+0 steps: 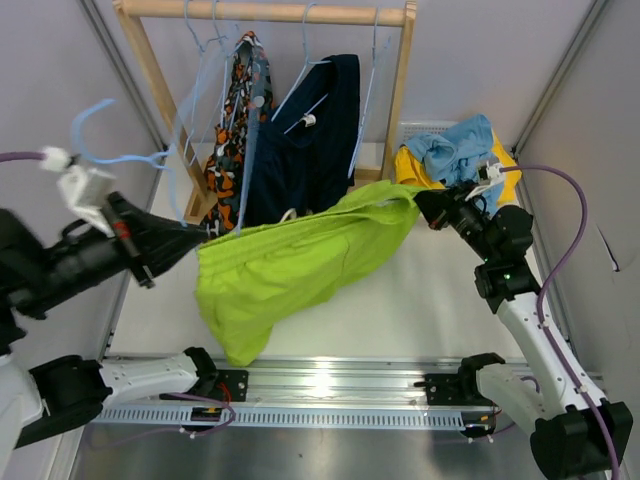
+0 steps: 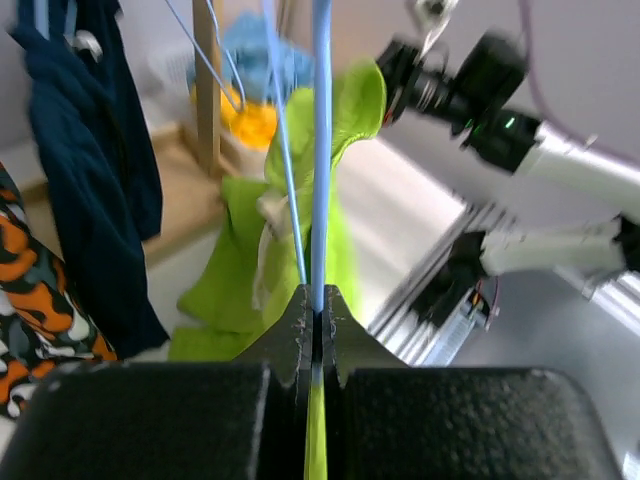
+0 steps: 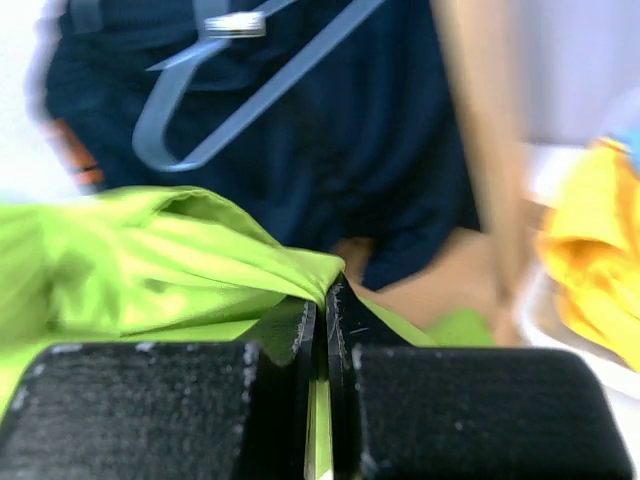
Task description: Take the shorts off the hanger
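The lime green shorts hang stretched between my two grippers above the table. My left gripper is shut on the bar of a light blue hanger, seen running up from the closed jaws in the left wrist view, with the lime fabric behind it. My right gripper is shut on the far corner of the lime shorts. The patterned shorts and navy shorts hang on the wooden rack. The yellow shorts and light blue shorts lie heaped at back right.
A white basket holds the heaped shorts beside the rack's right post. Several bare light blue hangers hang on the rack bar. Grey walls close in both sides. A metal rail runs along the near edge.
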`<action>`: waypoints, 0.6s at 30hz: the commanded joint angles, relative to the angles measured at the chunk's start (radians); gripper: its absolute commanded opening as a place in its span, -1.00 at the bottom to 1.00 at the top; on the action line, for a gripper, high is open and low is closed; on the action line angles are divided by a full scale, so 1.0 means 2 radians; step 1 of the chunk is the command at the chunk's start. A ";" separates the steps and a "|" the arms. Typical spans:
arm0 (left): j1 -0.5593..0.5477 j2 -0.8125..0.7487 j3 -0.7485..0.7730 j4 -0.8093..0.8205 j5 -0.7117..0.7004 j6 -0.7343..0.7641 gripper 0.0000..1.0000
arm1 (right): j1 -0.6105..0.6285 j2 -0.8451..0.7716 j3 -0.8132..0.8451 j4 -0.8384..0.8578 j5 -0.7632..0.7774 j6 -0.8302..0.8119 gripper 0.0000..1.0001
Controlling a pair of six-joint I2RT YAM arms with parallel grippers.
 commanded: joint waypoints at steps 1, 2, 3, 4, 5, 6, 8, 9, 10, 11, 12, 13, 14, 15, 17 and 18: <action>-0.002 -0.033 0.070 0.019 -0.016 -0.012 -1.00 | -0.057 0.014 -0.005 -0.023 0.053 0.002 -1.00; -0.002 -0.032 0.068 0.022 -0.016 -0.012 -1.00 | -0.064 0.015 -0.006 -0.022 0.048 0.011 -1.00; -0.002 -0.032 0.064 0.026 -0.017 -0.012 -1.00 | -0.064 0.013 -0.007 -0.021 0.044 0.014 -1.00; -0.002 -0.035 0.037 0.042 -0.016 -0.010 -1.00 | -0.061 0.011 -0.013 -0.016 0.037 0.020 -1.00; -0.002 -0.036 0.025 0.053 -0.010 -0.010 -1.00 | -0.053 0.007 -0.016 -0.015 0.035 0.024 -1.00; -0.002 -0.038 0.006 0.074 -0.007 -0.010 -1.00 | -0.047 -0.005 -0.016 -0.023 0.036 0.024 -1.00; -0.002 -0.038 -0.036 0.095 0.000 -0.009 -1.00 | -0.022 -0.020 -0.016 -0.032 0.040 0.016 -1.00; -0.002 -0.035 -0.047 0.114 -0.002 -0.006 -1.00 | 0.014 -0.040 -0.016 -0.043 0.040 -0.001 -1.00; -0.002 -0.031 -0.057 0.121 -0.009 0.003 -1.00 | 0.035 -0.051 -0.014 -0.050 0.040 -0.012 -1.00; -0.002 -0.024 -0.076 0.126 -0.019 0.010 -1.00 | 0.058 -0.061 -0.007 -0.059 0.043 -0.023 -1.00; -0.002 -0.016 -0.079 0.128 -0.054 0.016 -1.00 | 0.101 -0.071 -0.001 -0.080 0.046 -0.041 -1.00; -0.002 0.010 -0.080 0.124 -0.075 0.024 -1.00 | 0.122 -0.088 0.006 -0.092 0.049 -0.047 -1.00; -0.002 0.027 -0.075 0.116 -0.098 0.040 -1.00 | 0.141 -0.096 0.021 -0.105 0.054 -0.052 -1.00; -0.002 0.046 -0.063 0.083 -0.153 0.043 -1.00 | 0.170 -0.104 0.029 -0.130 0.066 -0.061 -1.00; -0.002 0.102 -0.038 0.036 -0.209 0.034 -1.00 | 0.188 -0.131 0.062 -0.163 0.086 -0.070 -1.00; -0.002 0.113 -0.040 0.007 -0.222 0.030 -1.00 | 0.196 -0.138 0.075 -0.191 0.110 -0.075 -1.00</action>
